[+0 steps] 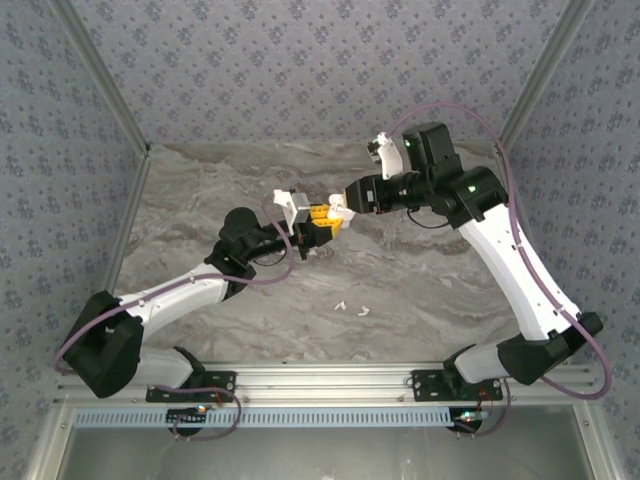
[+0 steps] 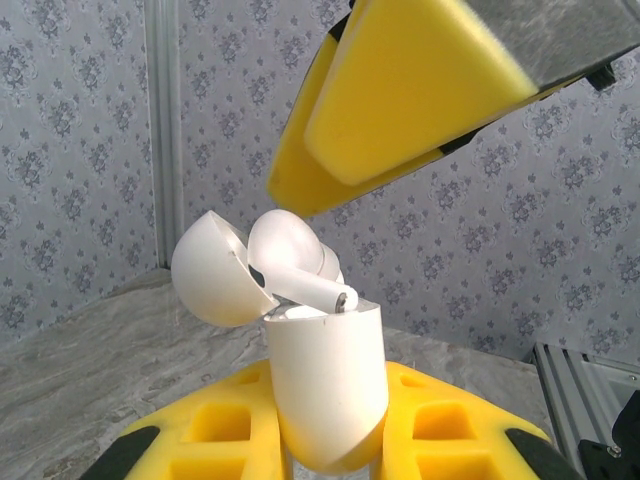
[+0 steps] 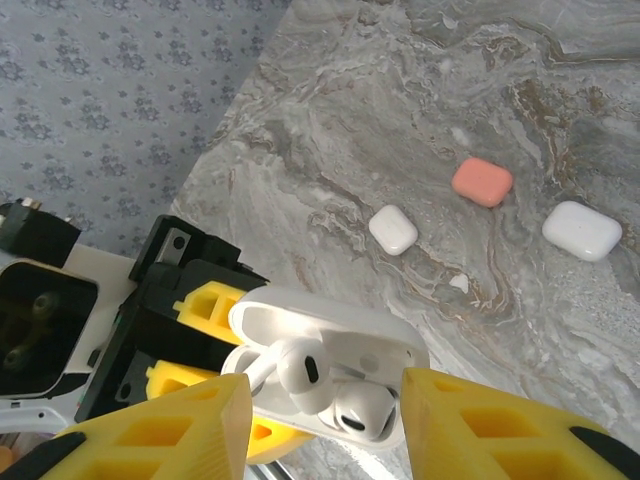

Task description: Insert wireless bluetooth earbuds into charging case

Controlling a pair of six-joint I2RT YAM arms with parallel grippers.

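Right fingers sit closest to the lens in the right wrist view. They are parted with nothing gripped, one yellow pad on either side of the open charging case. Two white earbuds lie in that case. The seated earbud looks settled in its well, while the tilted earbud rests across the mouth. In the left wrist view the tilted earbud has its stem running nearly level toward that view's right, not pointing down into the case. I judge the next move depends on this, since the stem has to swing upright before it can drop in. This earbud lies straight ahead of the right fingers and between them, so the right arm is the nearer free one. Left fingers are clamped on the case's lower body, holding it up off the tabletop. Farther out, two loose earbuds lie mid-table between the arms. Three closed cases also rest on the table, two white cases and one coral case. A white speck beside them is too small to identify.
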